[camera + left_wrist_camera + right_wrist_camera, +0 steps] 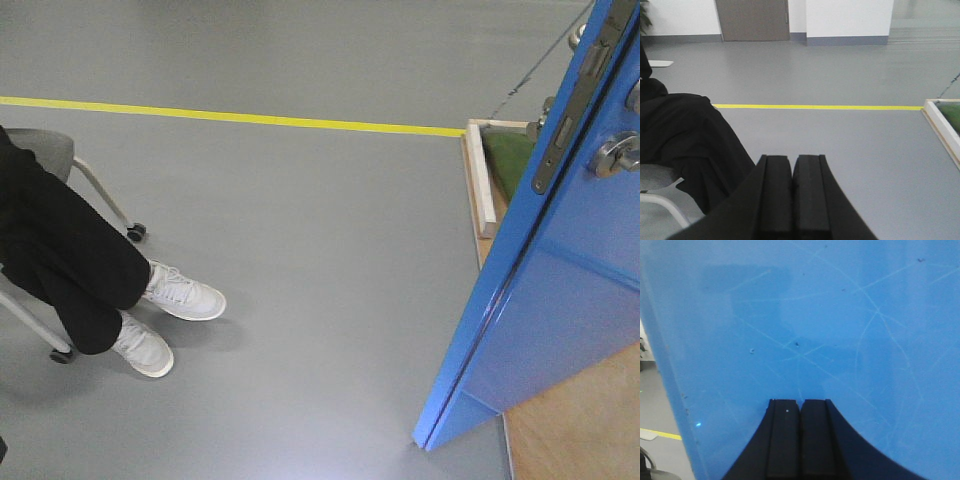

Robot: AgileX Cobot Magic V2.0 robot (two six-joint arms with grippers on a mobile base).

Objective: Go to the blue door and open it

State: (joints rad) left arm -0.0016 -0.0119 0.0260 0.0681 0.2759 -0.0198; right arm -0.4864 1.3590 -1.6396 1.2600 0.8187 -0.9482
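The blue door [560, 320] stands ajar at the right of the front view, its edge toward me. A grey latch plate [566, 120] runs down that edge and a silver lever handle [615, 152] sits on its face. In the right wrist view the scratched blue door [840, 325] fills the frame just ahead of my right gripper [800, 402], which is shut and empty. My left gripper [792, 159] is shut and empty, pointing over bare grey floor, away from the door.
A seated person in black trousers [70, 260] and white shoes [180, 295] on a wheeled chair [60, 150] is at the left. A yellow floor line [230, 117] runs across. The door's wooden base frame [482, 180] lies by the door.
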